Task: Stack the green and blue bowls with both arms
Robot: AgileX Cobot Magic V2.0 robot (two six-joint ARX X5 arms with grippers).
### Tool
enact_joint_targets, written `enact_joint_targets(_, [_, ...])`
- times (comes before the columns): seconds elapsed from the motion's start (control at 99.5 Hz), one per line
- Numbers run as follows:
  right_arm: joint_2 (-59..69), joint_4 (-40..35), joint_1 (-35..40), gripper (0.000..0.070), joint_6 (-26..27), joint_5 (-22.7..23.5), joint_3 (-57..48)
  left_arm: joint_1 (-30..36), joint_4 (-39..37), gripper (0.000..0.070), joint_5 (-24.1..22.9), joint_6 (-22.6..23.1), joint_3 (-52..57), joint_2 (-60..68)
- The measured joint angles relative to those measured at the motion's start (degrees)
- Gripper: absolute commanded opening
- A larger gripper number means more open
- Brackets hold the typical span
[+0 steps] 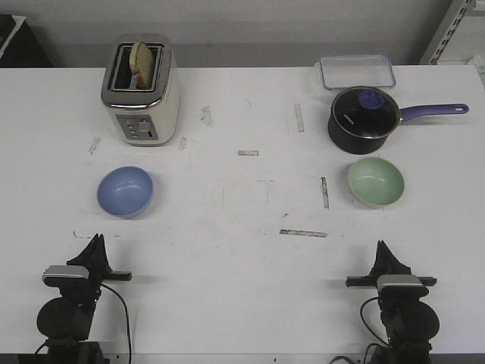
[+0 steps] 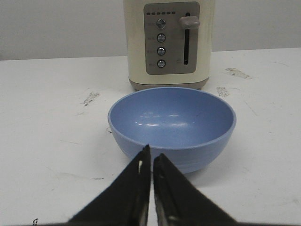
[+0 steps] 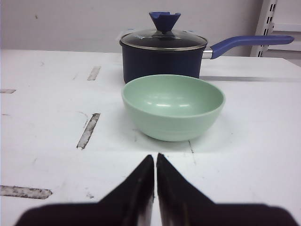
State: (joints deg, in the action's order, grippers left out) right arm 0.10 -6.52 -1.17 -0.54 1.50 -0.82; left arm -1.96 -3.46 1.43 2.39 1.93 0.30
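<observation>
Nothing is gripped yet: the left gripper (image 2: 151,157) and right gripper (image 3: 155,162) sit at the near edge of the table (image 1: 242,227), jaws together and empty. Just beyond the left one lies the blue bowl (image 1: 125,191), in front of the toaster (image 1: 141,89); far to the toaster's right lies the green bowl (image 1: 376,181), before the saucepan (image 1: 365,115). Next, I judge, each arm must open and reach its bowl. The saucepan's white logo is unreadable

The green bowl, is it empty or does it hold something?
Empty. The green bowl stands upright, and its smooth inside shows only light reflections.
</observation>
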Motion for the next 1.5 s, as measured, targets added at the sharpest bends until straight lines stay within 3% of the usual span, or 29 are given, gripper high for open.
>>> enact_joint_targets(0.955, [0.0, 0.2, 0.0, 0.0002, 0.2, 0.0, 0.0, 0.0, 0.0, 0.0001, 0.0, -0.2, 0.0, 0.0])
enact_joint_targets(1.075, [0.0, 4.8, 0.0, 0.0002, 0.4, -1.0, 0.0, 0.0, 0.0, 0.0001, 0.0, -0.2, 0.0, 0.0])
enact_joint_targets(1.286, [0.0, 21.9, 0.0, 0.0002, 0.4, -4.8, -0.9, 0.0, 0.0, 0.0001, 0.0, -0.2, 0.0, 0.0])
enact_joint_targets(1.497, [6.5, 19.3, 0.0, 0.0002, 0.4, -6.2, -16.2, 0.0, 0.0, 0.0001, 0.0, -0.2, 0.0, 0.0])
